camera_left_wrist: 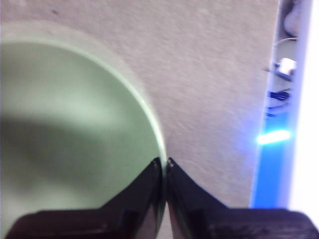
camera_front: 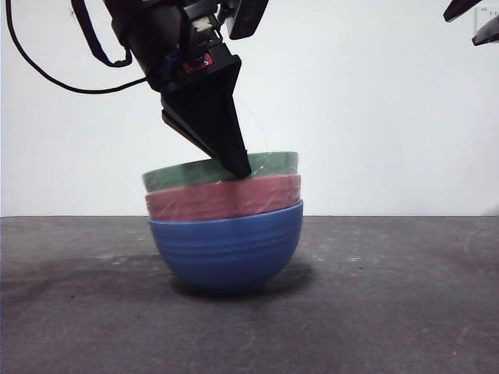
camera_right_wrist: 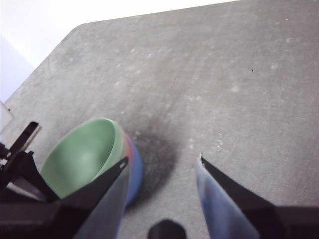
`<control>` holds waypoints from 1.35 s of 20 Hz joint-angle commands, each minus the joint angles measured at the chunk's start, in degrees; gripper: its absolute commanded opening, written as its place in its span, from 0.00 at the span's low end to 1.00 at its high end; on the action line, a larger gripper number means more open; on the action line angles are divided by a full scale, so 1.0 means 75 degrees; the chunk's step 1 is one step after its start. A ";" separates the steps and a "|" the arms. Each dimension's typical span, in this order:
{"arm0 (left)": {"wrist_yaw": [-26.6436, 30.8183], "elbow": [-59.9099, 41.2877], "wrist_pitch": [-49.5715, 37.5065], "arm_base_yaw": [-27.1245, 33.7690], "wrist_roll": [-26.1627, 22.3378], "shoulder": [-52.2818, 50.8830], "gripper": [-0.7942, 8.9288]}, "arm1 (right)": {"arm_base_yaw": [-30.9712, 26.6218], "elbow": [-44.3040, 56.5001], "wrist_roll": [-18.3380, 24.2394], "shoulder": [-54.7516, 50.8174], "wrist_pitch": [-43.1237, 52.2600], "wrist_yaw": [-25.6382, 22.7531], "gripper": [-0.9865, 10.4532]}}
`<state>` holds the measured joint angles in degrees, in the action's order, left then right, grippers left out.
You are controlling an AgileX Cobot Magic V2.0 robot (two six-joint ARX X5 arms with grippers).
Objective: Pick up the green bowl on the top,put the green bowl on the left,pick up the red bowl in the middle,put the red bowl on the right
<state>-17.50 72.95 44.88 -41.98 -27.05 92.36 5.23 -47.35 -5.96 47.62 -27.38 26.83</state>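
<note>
Clamping the green bowl's (camera_front: 222,171) rim, the left gripper (camera_left_wrist: 164,162) has its two jaws pinched on the thin wall, one inside and one outside, at about the 12 o'clock point of the stack in the front view. That bowl sits nested on top of the red bowl (camera_front: 226,198), which rests in the blue bowl (camera_front: 228,249) on the table (camera_front: 405,312). Nothing looks moved yet: both placements remain. The right gripper (camera_right_wrist: 162,162) waits spread wide, well apart from the stack.
</note>
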 commanded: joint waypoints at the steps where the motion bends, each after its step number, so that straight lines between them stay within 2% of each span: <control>1: -0.0079 0.0029 0.0108 -0.0017 -0.0067 0.0015 0.07 | 0.0012 -0.0023 0.0067 0.0003 0.0032 -0.0032 0.28; 5: -0.0070 0.0417 0.0402 -0.0064 -0.0067 -0.0026 0.07 | 0.0012 -0.0020 0.0067 0.0009 0.0032 -0.0029 0.28; 8: -0.0023 0.1303 0.1308 -0.0111 -0.0067 -0.0026 0.07 | 0.0012 -0.0020 0.0067 0.0009 0.0032 -0.0029 0.28; 12: 0.1209 0.2678 0.2541 -0.0163 0.0058 -0.0326 0.07 | 0.0012 -0.0020 0.0067 0.0009 0.0032 -0.0029 0.28; 16: 0.2186 0.2801 0.3273 0.0035 0.0822 -0.1413 0.07 | 0.0012 -0.0023 0.0067 0.0009 0.0029 -0.0026 0.28; 18: 0.2774 0.2509 0.3526 0.0323 0.1212 -0.2022 0.07 | 0.0012 -0.0020 0.0067 0.0009 0.0032 -0.0026 0.28; 20: 0.2809 0.1728 0.3366 0.0577 0.1521 -0.2722 0.07 | 0.0012 -0.0020 0.0067 0.0009 0.0020 -0.0023 0.28; 23: 0.2964 0.0134 0.2678 0.0804 0.1976 -0.3550 0.07 | 0.0012 -0.0020 0.0064 0.0026 -0.0020 -0.0023 0.28; 27: 0.3130 -0.1609 0.1274 0.0842 0.2200 -0.3654 0.07 | 0.0012 -0.0020 0.0058 0.0038 -0.0041 -0.0023 0.28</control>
<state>5.67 61.25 55.55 -35.77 -11.35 65.06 5.23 -47.35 -5.98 47.79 -27.79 26.81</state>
